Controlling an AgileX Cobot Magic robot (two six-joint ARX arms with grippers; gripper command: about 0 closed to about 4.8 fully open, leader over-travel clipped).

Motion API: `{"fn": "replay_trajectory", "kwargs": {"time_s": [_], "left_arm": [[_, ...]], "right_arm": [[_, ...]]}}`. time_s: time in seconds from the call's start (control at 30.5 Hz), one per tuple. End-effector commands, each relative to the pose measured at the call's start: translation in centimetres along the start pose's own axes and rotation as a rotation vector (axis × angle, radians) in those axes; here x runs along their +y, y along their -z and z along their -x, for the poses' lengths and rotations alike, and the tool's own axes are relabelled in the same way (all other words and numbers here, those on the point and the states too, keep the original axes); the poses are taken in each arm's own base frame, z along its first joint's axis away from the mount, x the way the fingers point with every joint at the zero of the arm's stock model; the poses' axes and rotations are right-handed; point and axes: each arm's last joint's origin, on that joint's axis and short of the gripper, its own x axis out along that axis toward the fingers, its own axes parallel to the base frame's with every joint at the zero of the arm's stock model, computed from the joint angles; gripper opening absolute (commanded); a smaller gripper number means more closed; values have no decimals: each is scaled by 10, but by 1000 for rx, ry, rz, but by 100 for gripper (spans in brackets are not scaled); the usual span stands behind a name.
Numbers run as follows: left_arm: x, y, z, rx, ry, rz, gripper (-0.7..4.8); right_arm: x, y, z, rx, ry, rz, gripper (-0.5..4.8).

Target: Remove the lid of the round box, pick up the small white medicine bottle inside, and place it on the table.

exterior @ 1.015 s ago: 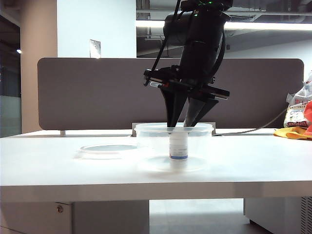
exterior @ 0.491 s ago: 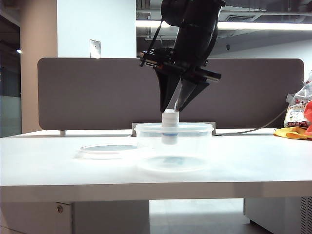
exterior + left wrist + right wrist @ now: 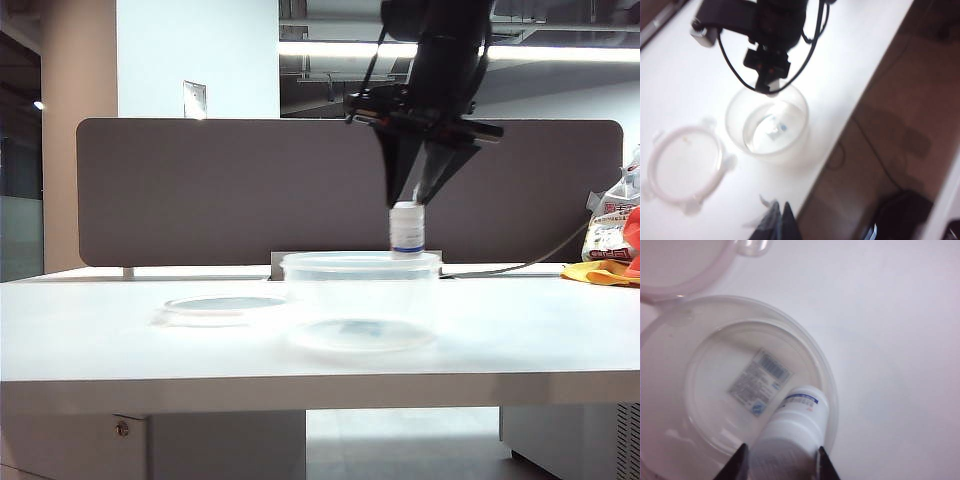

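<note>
Small white medicine bottle (image 3: 407, 229) hangs upright in the air, pinched at its cap by the right gripper (image 3: 411, 203), whose jaws are clamped on it. Its base sits just above the rim of the round box (image 3: 360, 300), over the box's right part. In the right wrist view the bottle (image 3: 795, 427) sits between two dark fingers (image 3: 736, 465), above the box wall (image 3: 826, 375). A printed sticker (image 3: 760, 381) shows on the box floor. The lid (image 3: 222, 307) lies flat on the table (image 3: 90, 330), left of the box. The left gripper (image 3: 785, 225) hovers high over the table's near edge, its jaws closed on nothing.
</note>
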Motion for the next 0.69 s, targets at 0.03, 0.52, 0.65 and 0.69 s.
{"fn": "replay_trajectory", "kwargs": {"time_s": [0.03, 0.52, 0.65, 0.69], "left_arm": [[1, -6, 2, -70, -17, -5, -6], [2, -8, 1, -82, -19, -5, -6], [2, -7, 1, -78, -19, -3, -6], [2, -8, 1, -79, -18, -3, -6]], "right_arm": [[1, -5, 11, -38, -2, 6, 87], [-23, -17, 35, -110, 47, 3, 85], [-44, -15, 37, -90, 71, -41, 85], [-51, -14, 37, -82, 79, -58, 85]]}}
